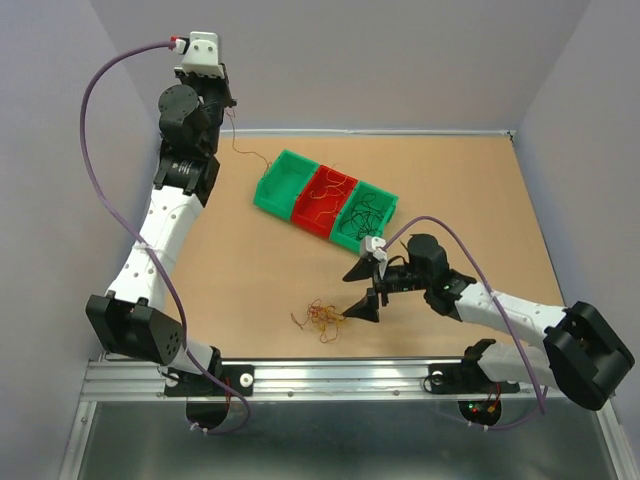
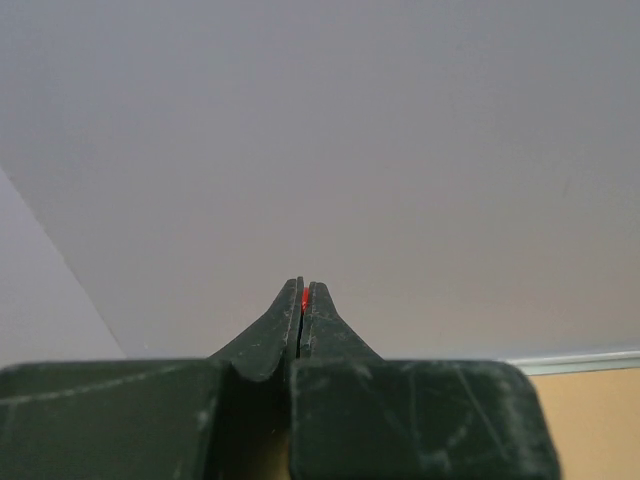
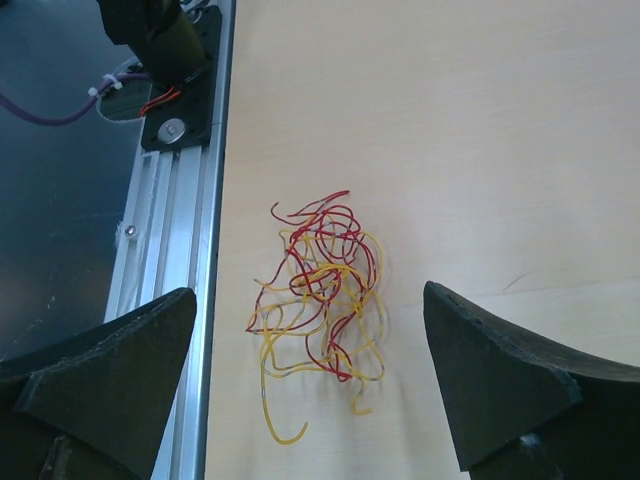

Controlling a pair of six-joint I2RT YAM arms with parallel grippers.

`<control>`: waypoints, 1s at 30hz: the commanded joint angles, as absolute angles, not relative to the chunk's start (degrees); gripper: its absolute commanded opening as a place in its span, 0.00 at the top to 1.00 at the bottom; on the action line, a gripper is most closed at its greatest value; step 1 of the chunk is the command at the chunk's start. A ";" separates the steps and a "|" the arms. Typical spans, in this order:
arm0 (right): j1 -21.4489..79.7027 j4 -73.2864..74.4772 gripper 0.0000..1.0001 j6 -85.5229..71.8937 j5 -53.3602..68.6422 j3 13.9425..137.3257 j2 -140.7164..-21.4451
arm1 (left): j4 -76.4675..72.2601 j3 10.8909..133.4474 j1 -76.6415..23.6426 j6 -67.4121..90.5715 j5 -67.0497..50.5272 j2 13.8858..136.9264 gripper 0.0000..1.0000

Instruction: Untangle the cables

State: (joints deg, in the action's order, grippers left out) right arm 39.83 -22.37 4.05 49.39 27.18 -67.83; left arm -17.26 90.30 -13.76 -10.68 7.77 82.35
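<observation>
Red and yellow cables are seen in a loose tangle on the table, close to its near edge and about midway along it. The right gripper is held low just beside the tangle, on the side toward the right edge, with its fingers spread wide. In the right wrist view the tangle is framed between the two fingers and is touched by neither.

The left gripper is held high over the far left corner of the table. Its fingers are pressed together on an orange-red strand, of which a bit is seen at the tips. In the top view a thin strand is seen hanging from that gripper down to the table, ending beside a row of three bins.

These bins are set touching one another in a slanted row toward the far edge: a green bin, a red bin and a second green bin. Yellowish strands are seen in the red bin, black ones in the second green bin.
</observation>
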 commanded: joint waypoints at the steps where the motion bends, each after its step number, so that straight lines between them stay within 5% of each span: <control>1: 40.08 -25.58 0.00 3.25 48.43 27.25 -65.04 | -25.58 91.32 -13.54 -8.09 6.33 80.50 1.00; 30: 40.08 -26.89 0.03 2.46 48.25 25.40 -61.70 | -24.61 99.15 -13.62 -6.15 0.26 85.08 1.00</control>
